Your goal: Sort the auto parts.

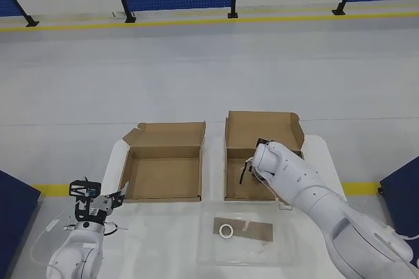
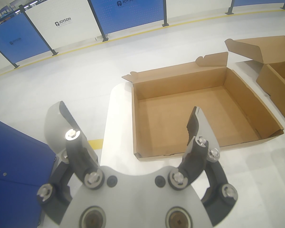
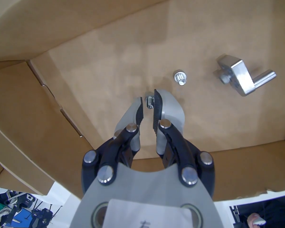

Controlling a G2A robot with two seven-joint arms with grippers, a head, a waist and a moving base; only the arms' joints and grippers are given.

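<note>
Top view: two open cardboard boxes sit side by side on the white surface (image 1: 160, 230). The left box (image 1: 164, 178) is just left of centre and the right box (image 1: 236, 183) is just right of centre. The right arm comes up from the lower right corner, bends at the elbow and dips its wrist into the right box. The left arm stands at the lower left, wrist raised, short of the left box's near corner.

In the right wrist view, the right gripper (image 3: 148, 95) points down at the box floor. Its fingers are only slightly apart, and a small bolt (image 3: 149, 102) sits between the tips, with a sliver of gap at one finger. A second bolt (image 3: 180, 77) lies near it on the cardboard. A metal bracket (image 3: 239, 77) with a projecting pin lies farther along the same floor.

In the left wrist view, the left gripper (image 2: 128, 105) hangs above the surface's edge, fingers spread wide with nothing between them, facing the left box.

At the lower centre of the top view, a clear tray (image 1: 279, 251) holds a white ring (image 1: 228, 230) on a cardboard strip (image 1: 258, 231).
</note>
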